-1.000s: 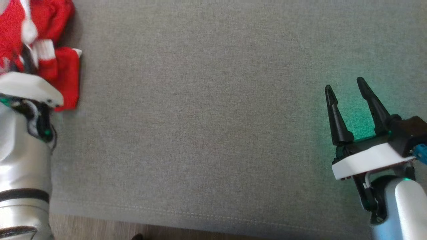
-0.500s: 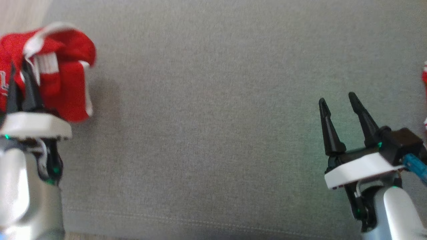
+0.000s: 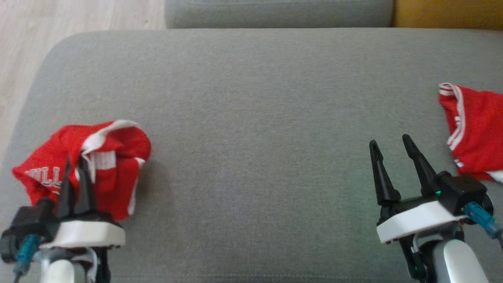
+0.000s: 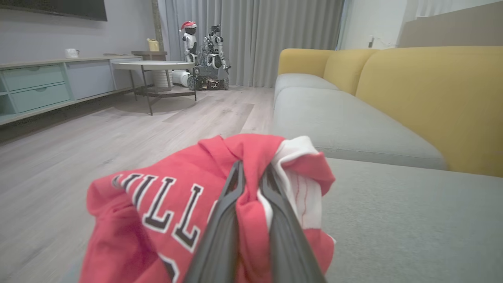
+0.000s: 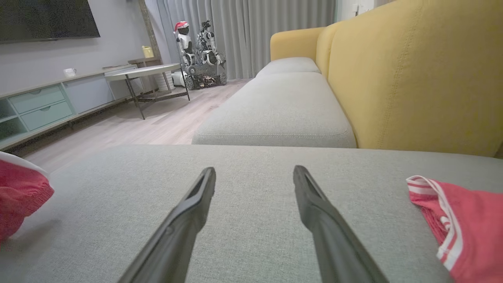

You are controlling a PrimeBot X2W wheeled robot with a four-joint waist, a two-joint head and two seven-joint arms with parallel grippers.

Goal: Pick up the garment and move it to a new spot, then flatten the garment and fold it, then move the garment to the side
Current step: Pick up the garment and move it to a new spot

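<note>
The garment (image 3: 114,157) is a red jersey with white trim and white lettering, bunched into a lump at the left end of the grey sofa cushion (image 3: 251,98). My left gripper (image 3: 74,161) is shut on a fold of it. In the left wrist view the cloth (image 4: 165,204) wraps around both fingers of the left gripper (image 4: 253,167). My right gripper (image 3: 389,140) stands open above bare cushion at the lower right, holding nothing. The right wrist view shows the right gripper's (image 5: 254,169) spread fingers and the garment's edge (image 5: 19,192) at far left.
A second red and white garment (image 3: 477,133) lies at the cushion's right edge, right of my right gripper, and appears in the right wrist view (image 5: 463,220). Wooden floor (image 3: 78,15) lies beyond the cushion's left end. The yellow backrest (image 5: 412,70) rises behind.
The head camera has moved, so the cushion's far edge, the floor and the second garment now show. My left gripper stays shut on the garment, and the right gripper stays open.
</note>
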